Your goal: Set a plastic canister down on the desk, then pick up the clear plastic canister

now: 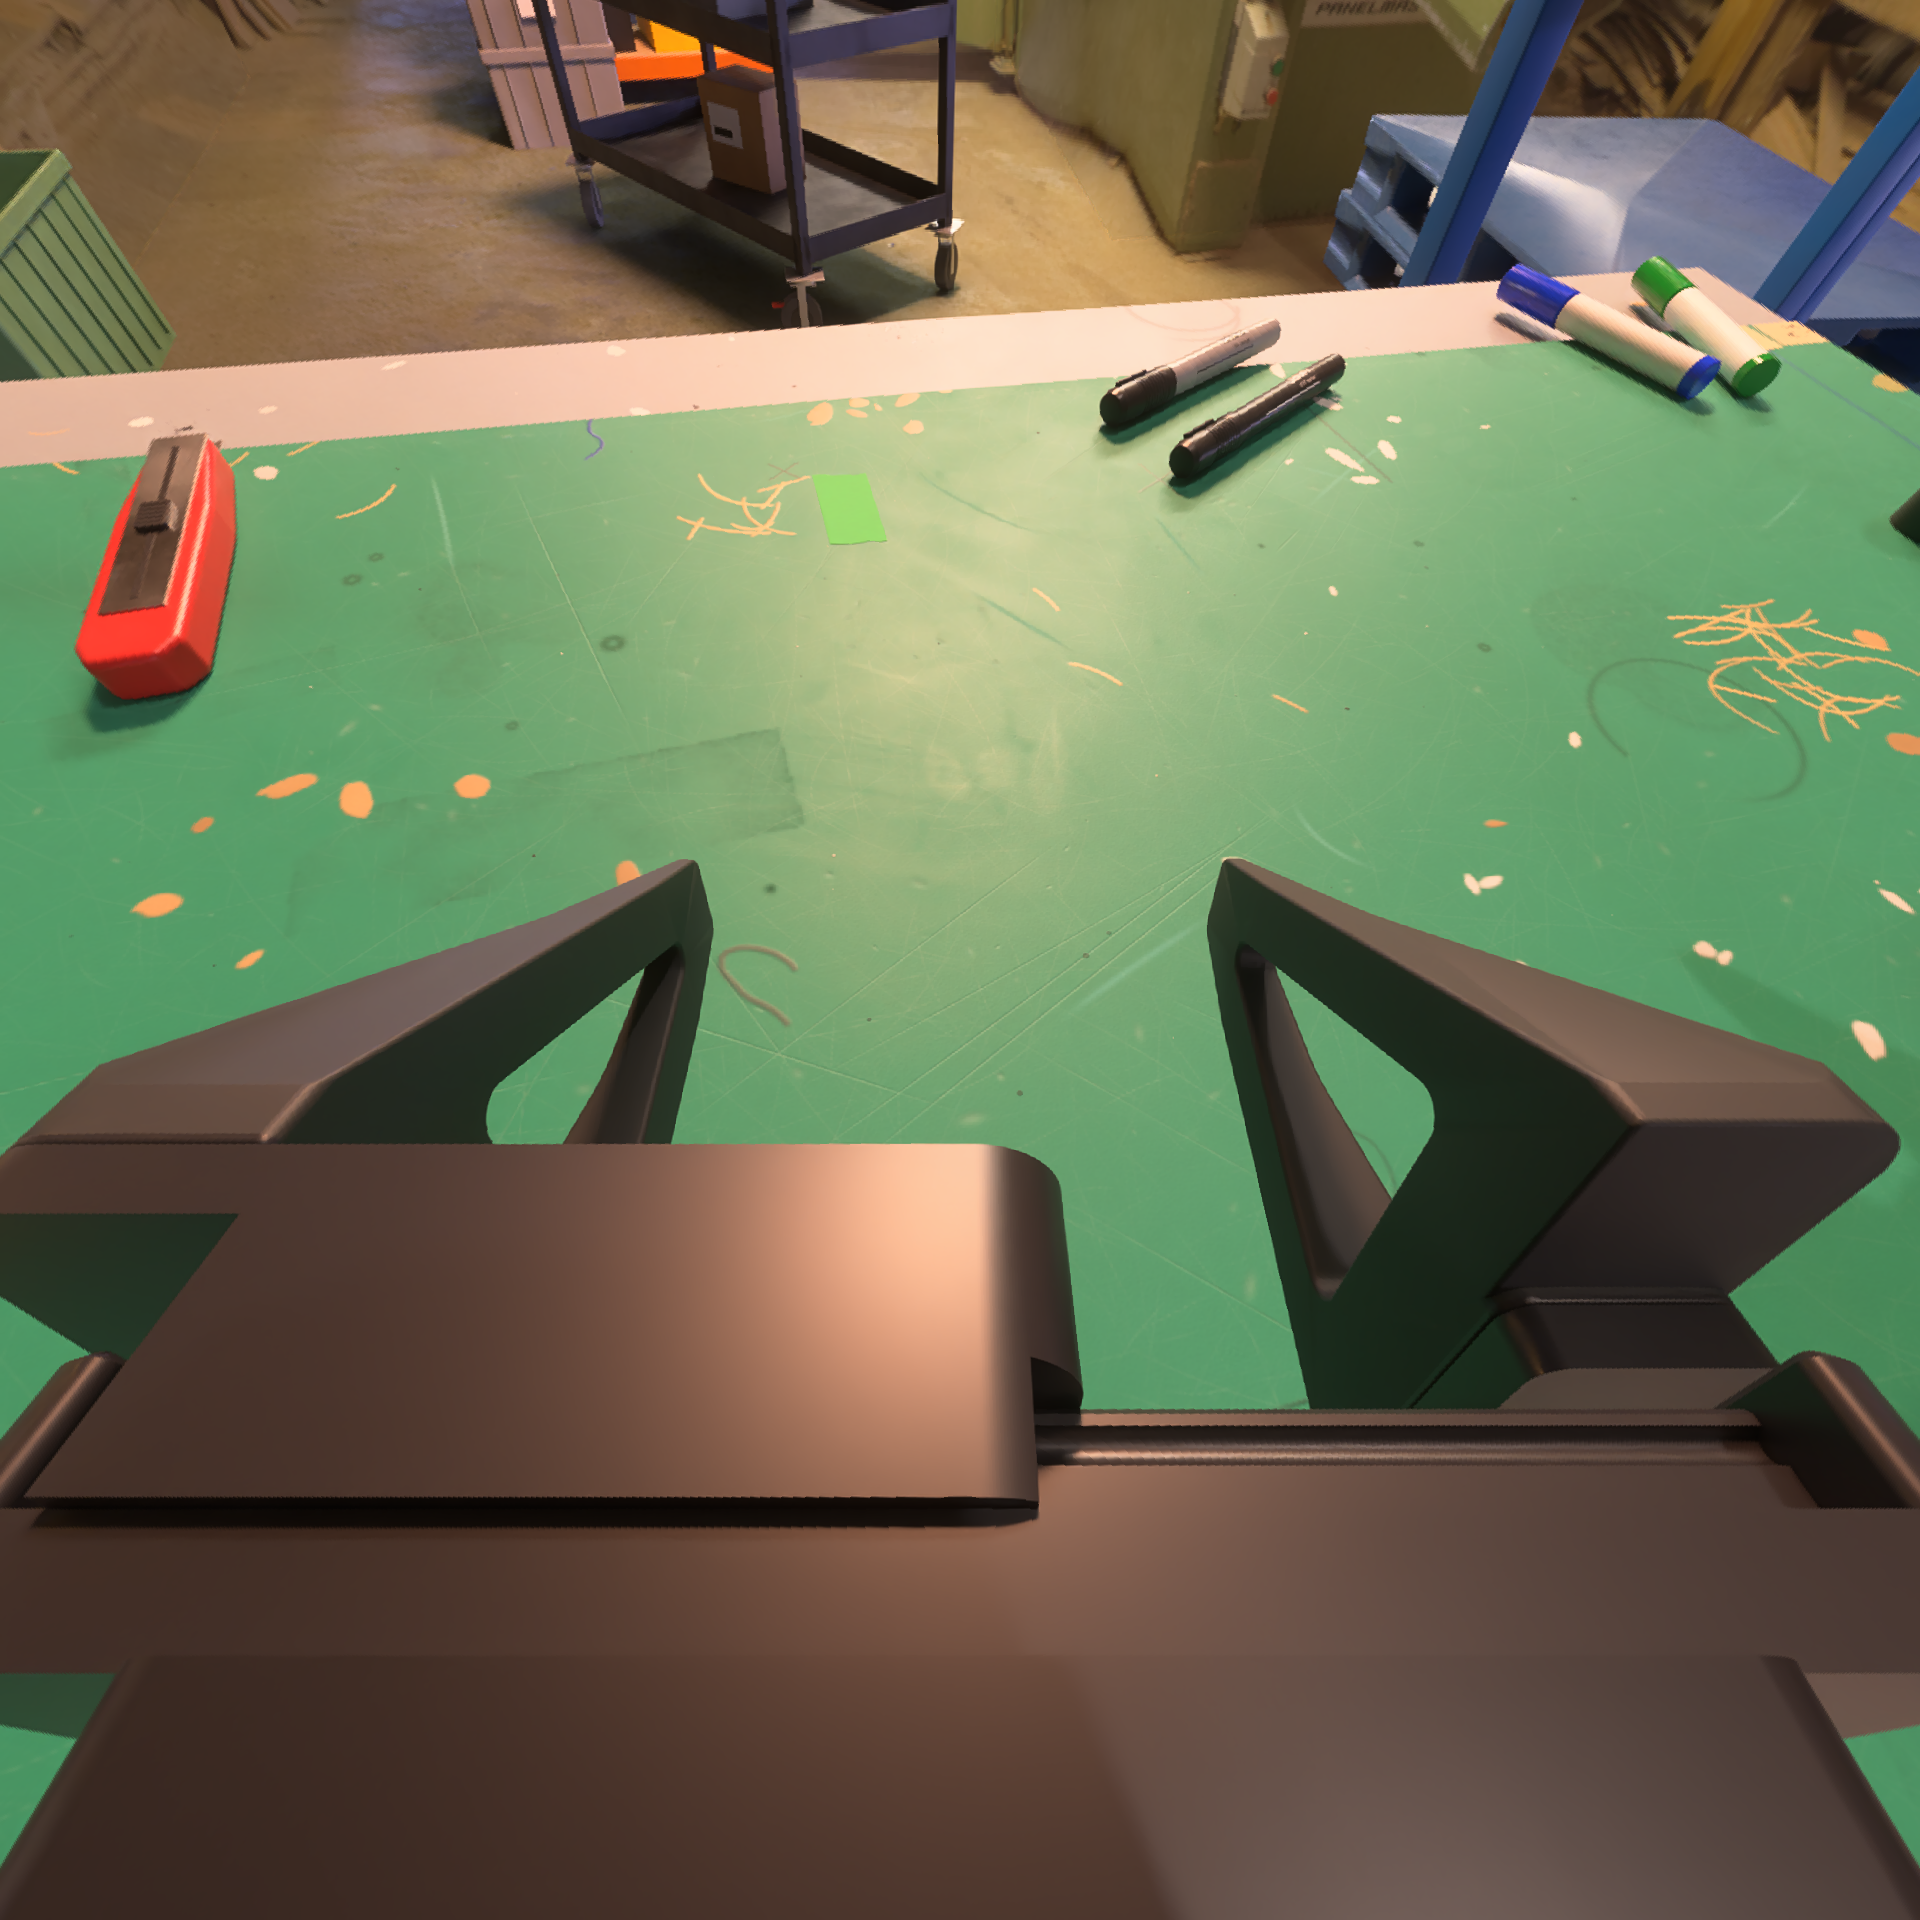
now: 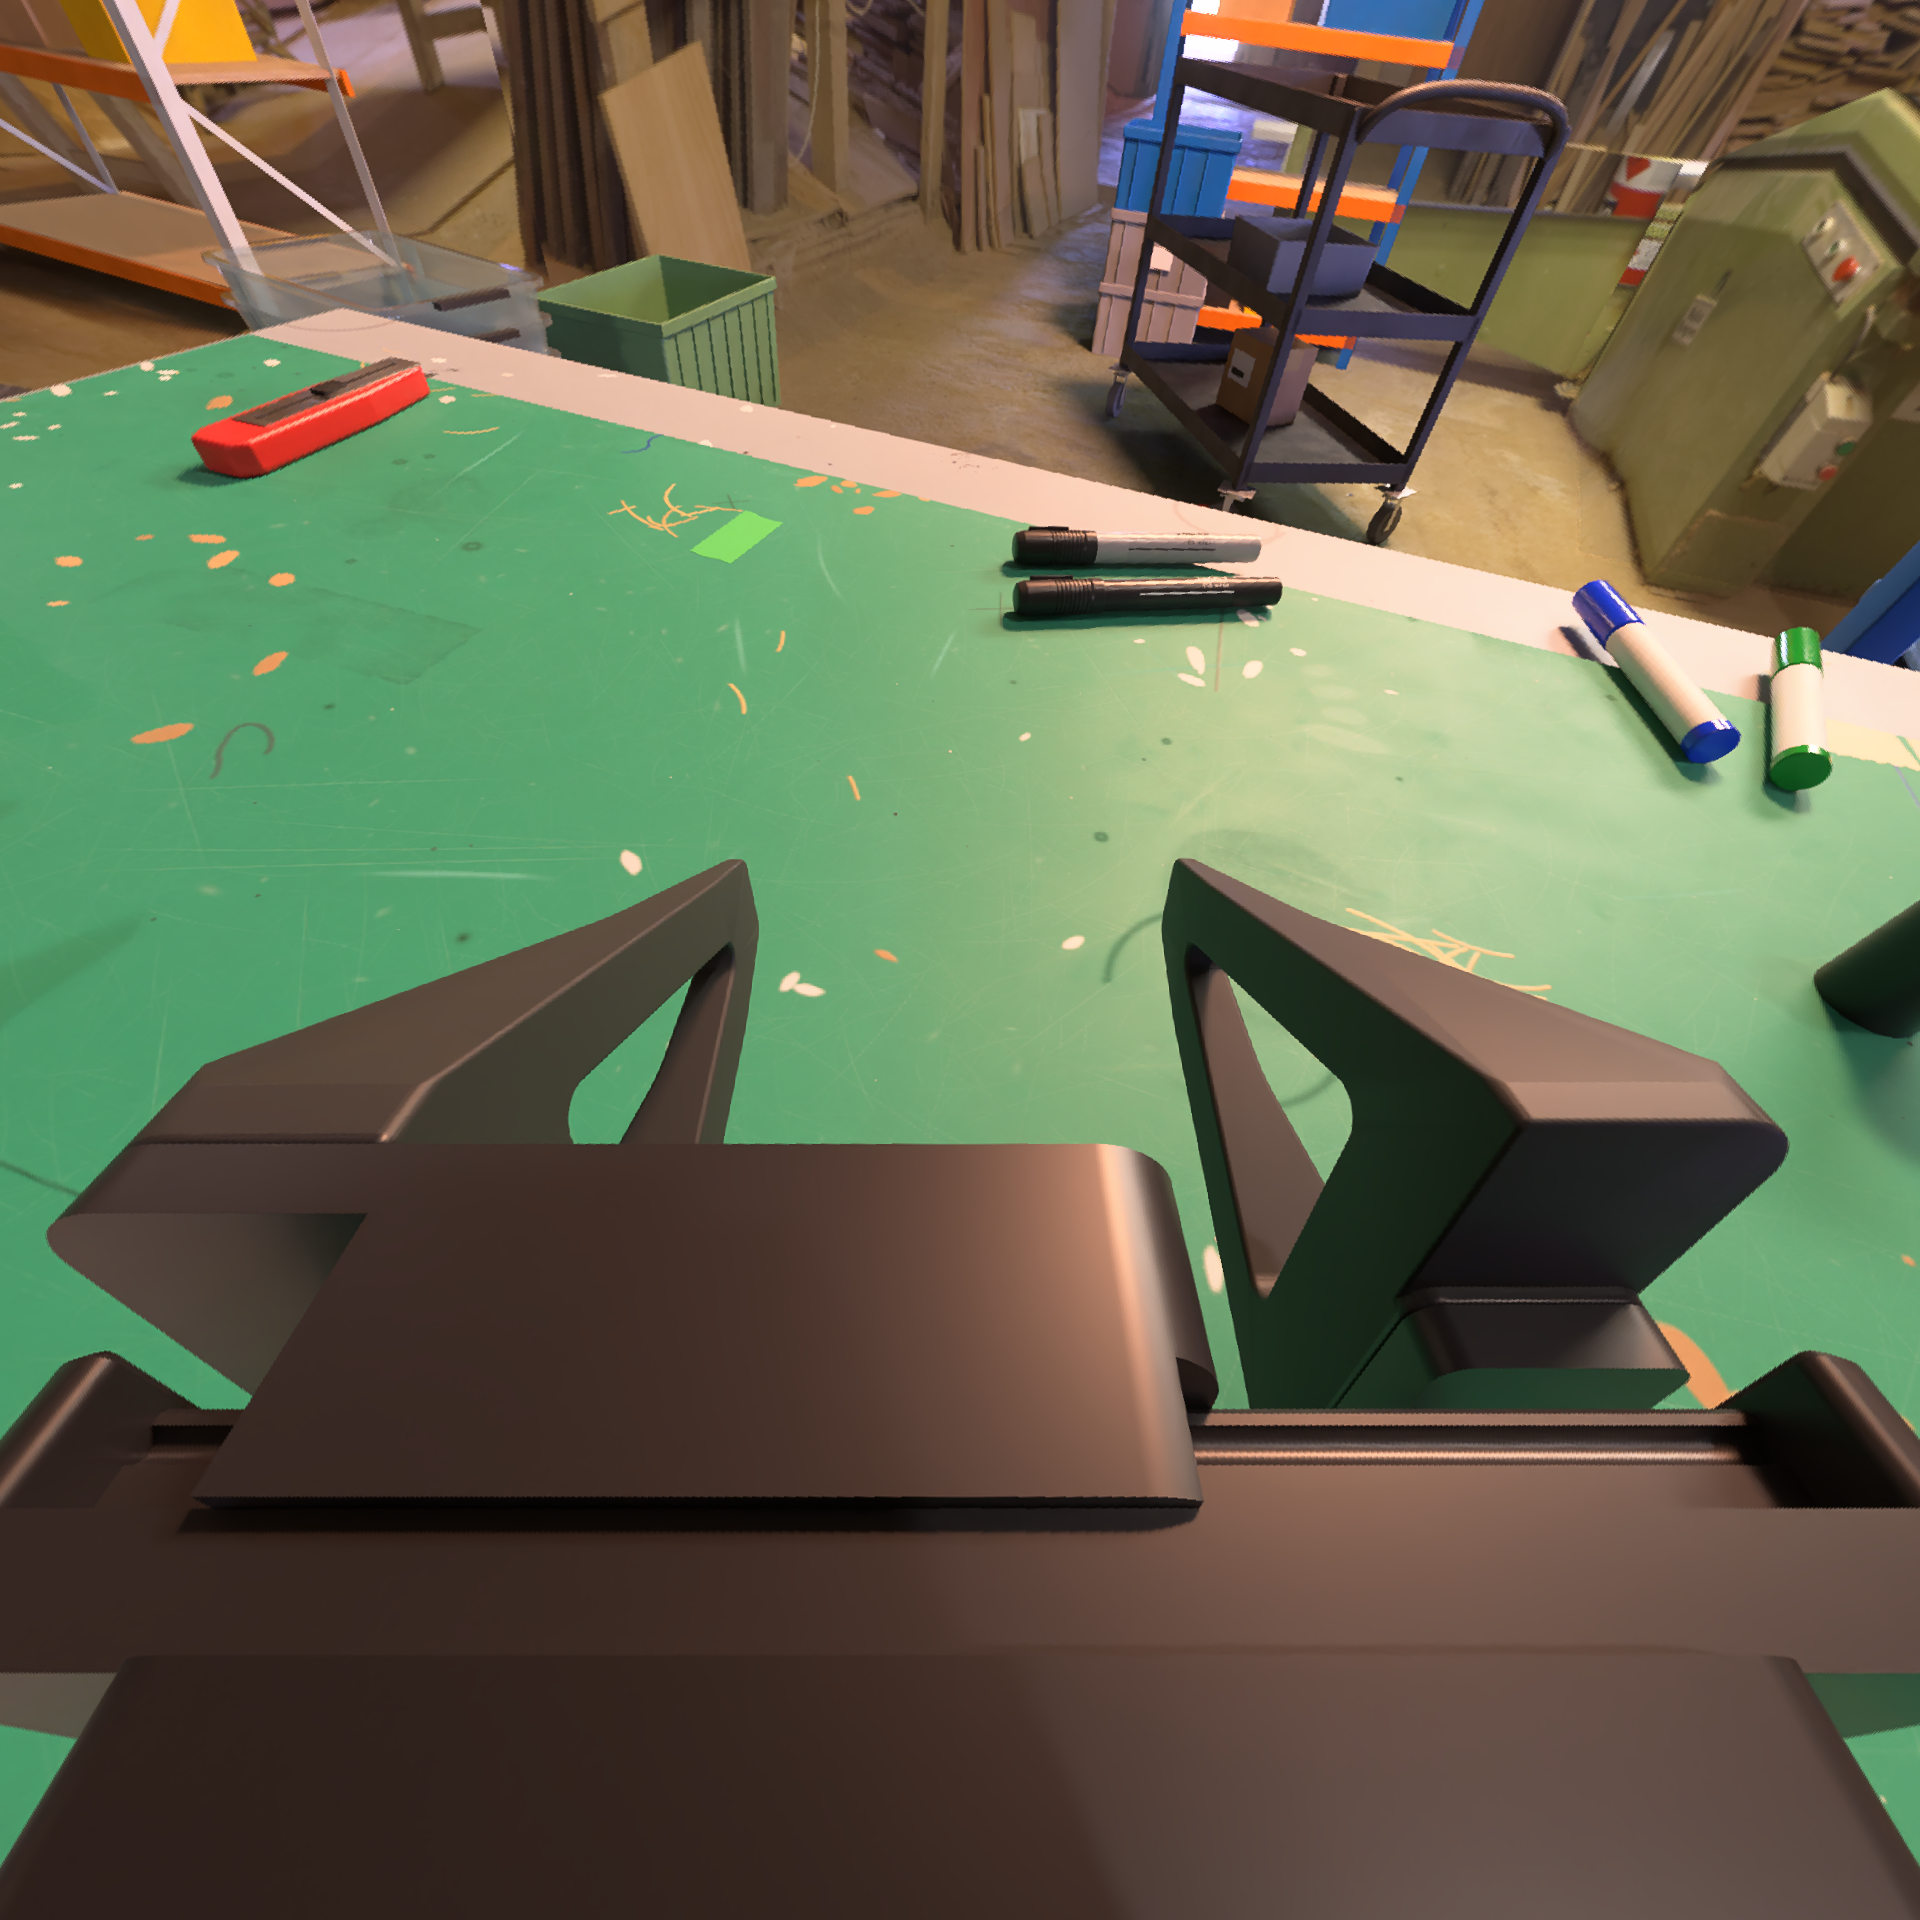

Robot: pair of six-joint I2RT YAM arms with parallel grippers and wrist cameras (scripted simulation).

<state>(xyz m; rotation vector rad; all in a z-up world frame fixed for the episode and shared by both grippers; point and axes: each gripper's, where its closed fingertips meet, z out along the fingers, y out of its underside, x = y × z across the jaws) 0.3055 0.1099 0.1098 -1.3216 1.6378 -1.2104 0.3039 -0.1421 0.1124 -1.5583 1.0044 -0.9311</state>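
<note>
No plastic canister shows in either view. My left gripper point(image 1: 958, 883) is open and empty, its two dark fingers spread above the green desk mat point(image 1: 935, 665). My right gripper point(image 2: 958, 883) is also open and empty above the same mat point(image 2: 935, 769). A dark rounded object point(image 2: 1875, 982) pokes in at the right edge of the right wrist view; I cannot tell what it is. A dark corner point(image 1: 1910, 514) also shows at the right edge of the left wrist view.
A red utility knife point(image 1: 156, 566) point(image 2: 312, 416) lies far left. Two black markers point(image 1: 1221, 400) point(image 2: 1143, 571) lie near the far edge. A blue marker point(image 1: 1605, 327) point(image 2: 1652, 670) and a green marker point(image 1: 1704, 324) point(image 2: 1797, 712) lie far right. A cart point(image 2: 1320, 291) stands beyond the desk.
</note>
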